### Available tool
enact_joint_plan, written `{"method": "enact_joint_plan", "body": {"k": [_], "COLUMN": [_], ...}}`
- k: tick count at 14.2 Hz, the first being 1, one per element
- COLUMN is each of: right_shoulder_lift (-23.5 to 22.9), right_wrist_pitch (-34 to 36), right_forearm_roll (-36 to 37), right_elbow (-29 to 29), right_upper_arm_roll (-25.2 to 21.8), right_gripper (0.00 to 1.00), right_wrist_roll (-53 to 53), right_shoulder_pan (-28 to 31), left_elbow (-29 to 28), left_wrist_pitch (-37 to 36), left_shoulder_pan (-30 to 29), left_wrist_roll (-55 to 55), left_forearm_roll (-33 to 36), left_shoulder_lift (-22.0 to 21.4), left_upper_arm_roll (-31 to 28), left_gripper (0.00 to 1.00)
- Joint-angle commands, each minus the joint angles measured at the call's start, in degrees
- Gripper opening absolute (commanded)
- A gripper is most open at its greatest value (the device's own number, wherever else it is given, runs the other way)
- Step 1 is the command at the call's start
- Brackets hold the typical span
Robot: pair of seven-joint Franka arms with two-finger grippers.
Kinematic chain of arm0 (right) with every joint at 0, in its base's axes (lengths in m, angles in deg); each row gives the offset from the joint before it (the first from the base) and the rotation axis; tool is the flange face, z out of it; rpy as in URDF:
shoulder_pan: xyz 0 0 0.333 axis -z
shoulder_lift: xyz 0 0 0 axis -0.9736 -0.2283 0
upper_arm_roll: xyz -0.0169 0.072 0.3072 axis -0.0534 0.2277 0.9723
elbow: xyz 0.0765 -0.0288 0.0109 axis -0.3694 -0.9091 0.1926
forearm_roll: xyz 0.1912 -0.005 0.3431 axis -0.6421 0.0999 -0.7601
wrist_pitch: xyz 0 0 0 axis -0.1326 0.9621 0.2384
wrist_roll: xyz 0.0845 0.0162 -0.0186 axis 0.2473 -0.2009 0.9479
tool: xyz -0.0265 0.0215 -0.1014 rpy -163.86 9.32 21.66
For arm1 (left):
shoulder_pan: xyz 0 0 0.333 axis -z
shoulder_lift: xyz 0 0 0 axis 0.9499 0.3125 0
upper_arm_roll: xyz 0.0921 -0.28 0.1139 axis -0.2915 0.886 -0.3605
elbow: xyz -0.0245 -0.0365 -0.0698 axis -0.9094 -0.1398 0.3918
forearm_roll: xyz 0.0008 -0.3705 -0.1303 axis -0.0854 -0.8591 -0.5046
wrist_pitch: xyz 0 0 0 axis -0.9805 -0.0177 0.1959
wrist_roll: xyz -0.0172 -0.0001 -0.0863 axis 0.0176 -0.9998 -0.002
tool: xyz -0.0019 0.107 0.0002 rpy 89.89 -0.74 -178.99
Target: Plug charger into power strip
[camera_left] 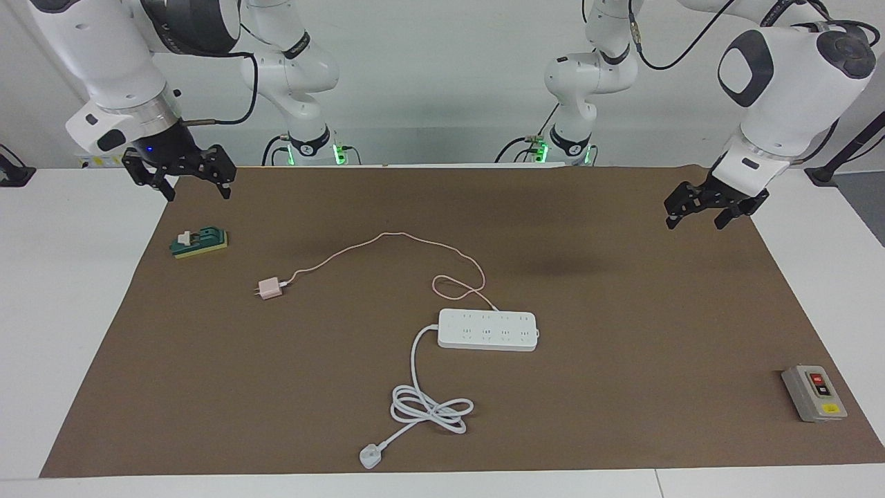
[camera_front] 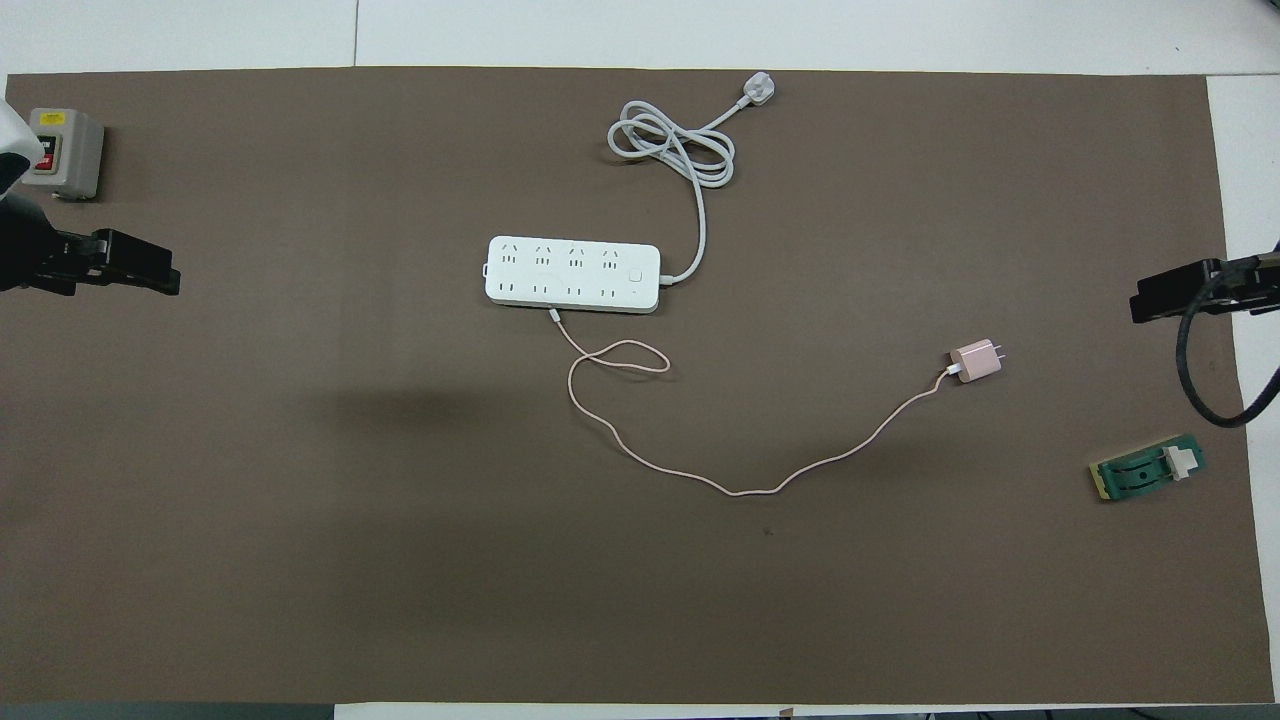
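The pale pink charger (camera_left: 268,288) (camera_front: 976,361) lies on its side on the brown mat, toward the right arm's end. Its thin pink cable (camera_left: 387,238) (camera_front: 750,490) loops across to the side of the white power strip (camera_left: 487,329) (camera_front: 573,274) that is nearer to the robots. The strip lies flat mid-table, sockets up, nothing plugged into them. My right gripper (camera_left: 196,188) (camera_front: 1145,303) hangs open over the mat's edge at its own end, holding nothing. My left gripper (camera_left: 697,220) (camera_front: 165,278) hangs open and unladen over the mat's edge at the left arm's end.
The strip's thick white cord (camera_left: 429,408) (camera_front: 670,145) coils farther from the robots and ends in a white three-pin plug (camera_left: 370,456) (camera_front: 757,90). A grey switch box (camera_left: 814,393) (camera_front: 62,152) sits at the left arm's end. A green block (camera_left: 199,242) (camera_front: 1148,474) lies below the right gripper.
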Motion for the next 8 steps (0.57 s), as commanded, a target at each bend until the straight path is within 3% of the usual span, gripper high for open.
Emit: {"method": "enact_joint_plan", "body": {"k": [1,8], "right_shoulder_lift": [-0.4,-0.7], "right_wrist_pitch": [-0.2,-2.3], "right_forearm_roll": [0.5,-0.3], "right_elbow": [0.6,0.6], "right_upper_arm_roll": [0.1,0.4], "right_gripper": [1.00,1.00], "right_wrist_roll": [0.2,0.3], "right_shoulder_pan": [0.0,-0.1], "left_elbow": [0.3,0.3], "left_wrist_pitch": [-1.2,-1.2], "left_shoulder_pan": [0.5,0.5], "left_wrist_roll": [0.6,0.6], "left_forearm_roll": [0.5,0.5], "left_shoulder_lift": [-0.5,-0.5], "left_upper_arm_roll": [-0.3,-0.3], "left_gripper": [1.00,1.00]}}
